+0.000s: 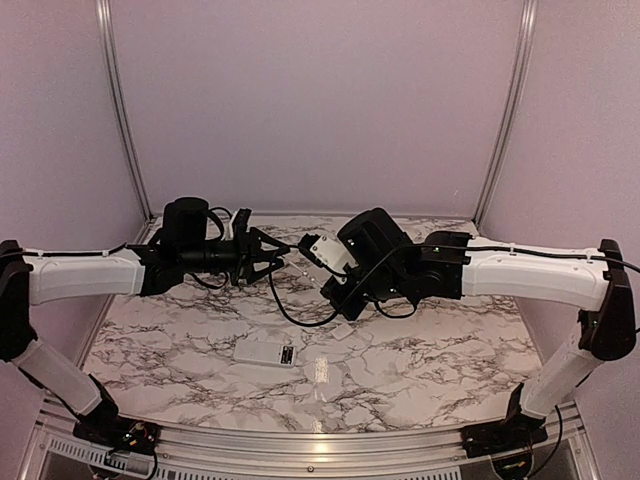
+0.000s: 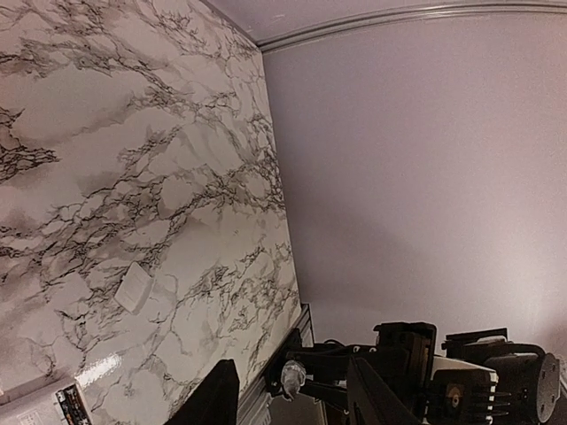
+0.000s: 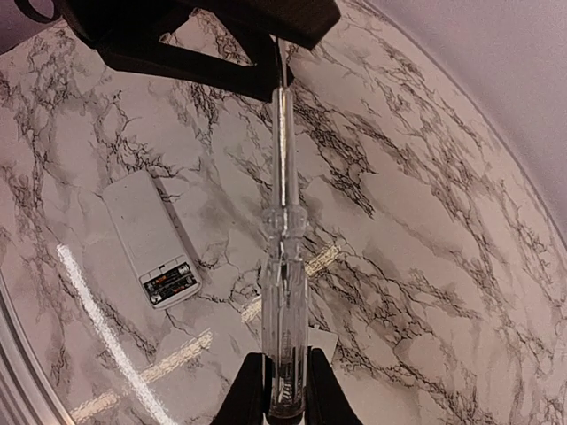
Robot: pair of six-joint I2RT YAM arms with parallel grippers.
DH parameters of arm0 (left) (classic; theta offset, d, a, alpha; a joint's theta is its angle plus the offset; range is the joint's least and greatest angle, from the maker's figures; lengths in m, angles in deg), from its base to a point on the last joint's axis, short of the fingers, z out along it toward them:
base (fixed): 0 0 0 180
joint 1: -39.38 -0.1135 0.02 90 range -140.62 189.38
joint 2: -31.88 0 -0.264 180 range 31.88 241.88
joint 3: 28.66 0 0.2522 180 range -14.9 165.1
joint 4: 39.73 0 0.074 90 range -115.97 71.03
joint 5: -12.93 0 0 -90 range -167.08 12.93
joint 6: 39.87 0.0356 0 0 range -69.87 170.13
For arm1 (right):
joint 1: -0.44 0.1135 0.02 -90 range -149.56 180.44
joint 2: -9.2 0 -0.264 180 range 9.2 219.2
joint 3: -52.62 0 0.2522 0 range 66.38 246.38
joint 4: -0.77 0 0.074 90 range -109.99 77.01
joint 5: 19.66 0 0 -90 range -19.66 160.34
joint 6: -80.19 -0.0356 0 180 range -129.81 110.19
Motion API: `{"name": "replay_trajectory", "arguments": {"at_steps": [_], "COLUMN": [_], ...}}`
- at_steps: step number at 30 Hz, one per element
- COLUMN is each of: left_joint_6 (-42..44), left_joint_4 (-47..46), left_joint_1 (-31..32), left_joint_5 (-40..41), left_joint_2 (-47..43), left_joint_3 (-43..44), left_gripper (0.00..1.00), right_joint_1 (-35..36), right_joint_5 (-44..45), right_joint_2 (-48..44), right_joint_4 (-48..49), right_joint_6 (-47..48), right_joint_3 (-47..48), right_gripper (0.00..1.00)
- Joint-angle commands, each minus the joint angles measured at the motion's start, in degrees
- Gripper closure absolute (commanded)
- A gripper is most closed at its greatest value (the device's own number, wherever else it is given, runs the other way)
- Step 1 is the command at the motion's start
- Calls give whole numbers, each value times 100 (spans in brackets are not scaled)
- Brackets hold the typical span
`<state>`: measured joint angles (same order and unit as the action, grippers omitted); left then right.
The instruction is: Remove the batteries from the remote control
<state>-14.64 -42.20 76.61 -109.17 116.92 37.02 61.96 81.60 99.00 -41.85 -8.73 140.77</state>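
Note:
The white remote control (image 1: 262,352) lies flat near the table's front. In the right wrist view (image 3: 140,226) its compartment is open at one end, with the dark batteries (image 3: 170,285) inside. My right gripper (image 3: 285,361) is shut on the clear handle of a screwdriver (image 3: 283,292), held in the air above the table. Its shaft reaches to my left gripper (image 1: 272,258). In the left wrist view the left gripper (image 2: 291,367) has its fingers (image 2: 213,398) wide apart, with the screwdriver's clear handle seen end-on between them.
A small white squarish cover piece (image 1: 343,333) lies right of the remote; it also shows in the left wrist view (image 2: 133,288). Both arms meet over the table's middle. Purple walls with metal posts (image 1: 120,110) close in the back and sides. A black cable (image 1: 300,318) hangs low.

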Motion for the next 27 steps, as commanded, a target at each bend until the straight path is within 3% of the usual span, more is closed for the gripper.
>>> {"name": "replay_trajectory", "arguments": {"at_steps": [1, 13, 27], "left_joint_6": [-248, -415, -393], "left_joint_4": [-298, -197, -161], "left_joint_1": [47, 161, 188], "left_joint_5": [167, 372, 488], "left_joint_2": [137, 286, 309], "left_joint_3": [222, 292, 318], "left_gripper": [57, 74, 100], "right_joint_1": [56, 55, 58], "right_joint_5": [166, 244, 349], "right_joint_2": [-167, -222, -260], "right_joint_4": [-85, -49, -76], "right_joint_6": [50, 50, 94], "right_joint_3": [224, 230, 231], "right_gripper": [100, 100, 100]}}
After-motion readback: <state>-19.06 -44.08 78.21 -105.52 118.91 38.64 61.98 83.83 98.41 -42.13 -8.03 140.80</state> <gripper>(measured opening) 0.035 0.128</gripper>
